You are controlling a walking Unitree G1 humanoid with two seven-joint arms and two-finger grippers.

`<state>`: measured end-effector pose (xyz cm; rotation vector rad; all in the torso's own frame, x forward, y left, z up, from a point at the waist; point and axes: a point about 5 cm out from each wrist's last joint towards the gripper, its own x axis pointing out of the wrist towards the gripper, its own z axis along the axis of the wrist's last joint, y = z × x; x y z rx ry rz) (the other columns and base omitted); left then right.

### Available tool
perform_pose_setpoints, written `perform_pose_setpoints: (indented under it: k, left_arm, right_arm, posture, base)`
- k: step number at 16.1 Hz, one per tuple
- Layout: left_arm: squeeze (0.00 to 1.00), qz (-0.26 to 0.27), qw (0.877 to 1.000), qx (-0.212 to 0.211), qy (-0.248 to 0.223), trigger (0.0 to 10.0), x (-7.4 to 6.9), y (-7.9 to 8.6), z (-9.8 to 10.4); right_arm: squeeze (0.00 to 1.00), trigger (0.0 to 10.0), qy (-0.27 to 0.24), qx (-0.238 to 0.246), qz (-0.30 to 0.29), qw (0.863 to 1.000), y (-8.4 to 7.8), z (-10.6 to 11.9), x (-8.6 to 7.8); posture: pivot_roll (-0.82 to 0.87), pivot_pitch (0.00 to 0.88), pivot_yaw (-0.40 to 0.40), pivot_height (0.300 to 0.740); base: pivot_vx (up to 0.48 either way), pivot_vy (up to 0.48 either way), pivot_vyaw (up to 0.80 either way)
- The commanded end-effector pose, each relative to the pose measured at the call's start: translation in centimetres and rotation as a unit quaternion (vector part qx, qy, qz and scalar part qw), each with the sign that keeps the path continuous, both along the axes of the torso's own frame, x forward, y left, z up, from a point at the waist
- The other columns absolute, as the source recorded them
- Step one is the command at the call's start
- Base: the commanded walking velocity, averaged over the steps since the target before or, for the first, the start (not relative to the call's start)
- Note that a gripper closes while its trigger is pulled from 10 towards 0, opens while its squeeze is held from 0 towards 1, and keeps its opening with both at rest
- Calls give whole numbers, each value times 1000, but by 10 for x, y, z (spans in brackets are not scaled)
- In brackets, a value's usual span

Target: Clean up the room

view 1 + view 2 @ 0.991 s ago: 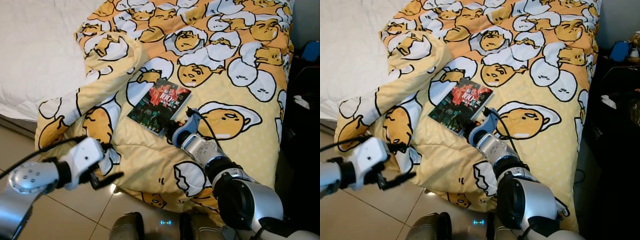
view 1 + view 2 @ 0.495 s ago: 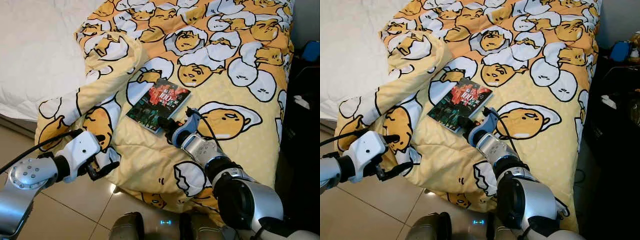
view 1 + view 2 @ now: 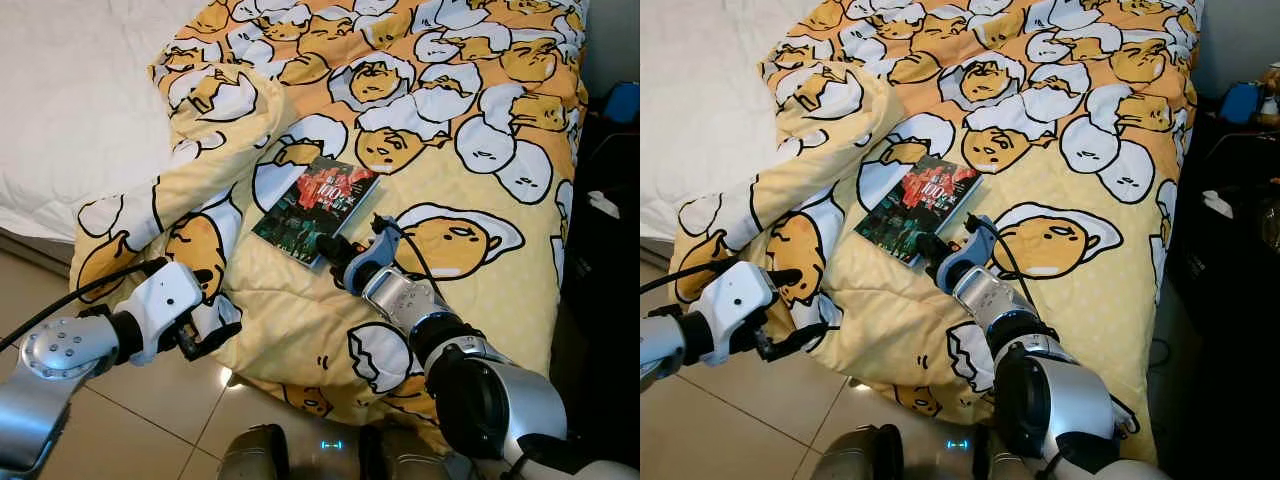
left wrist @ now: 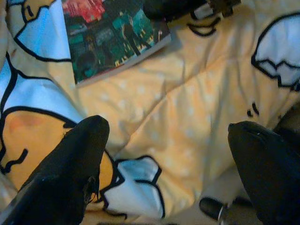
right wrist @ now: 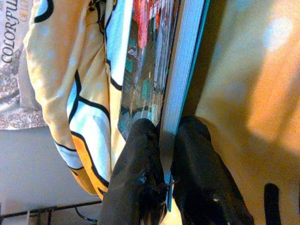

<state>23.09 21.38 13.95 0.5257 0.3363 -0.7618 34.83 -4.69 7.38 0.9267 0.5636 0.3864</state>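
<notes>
We count one book (image 3: 316,209) lying on one yellow egg-print duvet (image 3: 470,170), one white quilt (image 3: 70,110) beside it, and two grippers, the left gripper (image 3: 205,335) and the right gripper (image 3: 333,247), each with two black fingers.

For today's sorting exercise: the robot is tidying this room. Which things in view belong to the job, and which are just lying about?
Part of the job:
book, pinched by the right gripper
yellow quilt, with the left gripper at its edge

Just lying about:
white bedding
blue item beside the bed
</notes>
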Motion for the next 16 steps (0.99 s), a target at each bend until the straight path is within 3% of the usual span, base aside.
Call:
perform_pose_setpoints:
  k: [1,5,7,9,13,15,16]
  left_arm:
    - [0,13,1000,-8,0,10000,-1,-1,-5]
    - [0,38,998,-40,-12,10000,6,-9,-11]
    - [0,75,995,-59,-28,10000,13,-13,-19]
    - [0,103,991,-73,-37,10000,21,-14,-23]
    - [0,137,984,-98,-64,10000,39,-22,-25]
    - [0,152,973,-169,-46,10000,47,-30,-24]
    - [490,153,966,-205,-34,10000,51,-34,-24]
  right_arm:
    - [0,0,-22,-13,18,1000,-1,4,2]
    - [0,0,-67,-27,15,997,-22,10,8]
    - [0,0,-131,-52,14,990,-60,15,3]
    - [0,0,-159,-81,11,984,-81,16,-7]
    - [0,0,-196,-131,9,972,-94,23,-18]
    - [0,0,-233,-121,34,964,-93,36,-25]
    - [0,0,-245,-108,49,962,-94,40,-29]
  posture:
    - [56,102,51,740]
    - [13,0,58,740]
    - [-33,0,81,740]
    - [-59,0,93,740]
    - [-73,0,95,740]
    - [-75,0,89,740]
    - [-74,0,86,740]
  base:
    - [0,0,0]
    - [0,0,0]
    - [0,0,0]
    - [0,0,0]
    - [0,0,0]
    - [0,0,0]
    - [0,0,0]
